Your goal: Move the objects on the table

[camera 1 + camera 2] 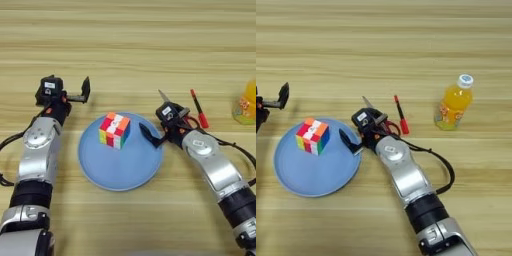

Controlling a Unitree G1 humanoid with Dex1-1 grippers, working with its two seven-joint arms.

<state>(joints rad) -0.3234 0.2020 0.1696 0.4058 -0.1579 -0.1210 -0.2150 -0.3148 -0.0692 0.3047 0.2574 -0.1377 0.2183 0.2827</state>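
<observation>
Looking from the near edge outward, the round light-blue plate point(120, 167) is seen first, lying flat on the wooden table point(130, 45), which is light brown with long plank lines. The plate looks smooth, hard and shallow; it would likely slide easily and is best lifted by its thin rim. The small puzzle cube point(115, 130) sits on the far half of the plate. It is blocky, with bright squares of red, yellow, orange and white. It is judged to be light and stiff, with flat sides that can be pinched from left and right. The right gripper point(351, 143) is held low at the plate's right rim, near the cube but not touching it, and its black fingers are spread with the plate's rim between them. The red-handled scissors point(387, 125) lie just behind this gripper, partly hidden, with a shiny pointed blade sticking out; care would be needed there. Just to the right lies the pen point(401, 116), thin, red and black, and likely to roll. The left gripper point(80, 93) is parked left of the plate, its fingers spread and empty. Farthest right stands the orange-juice bottle point(454, 104), upright with a white cap, probably slippery and easy to tip.
</observation>
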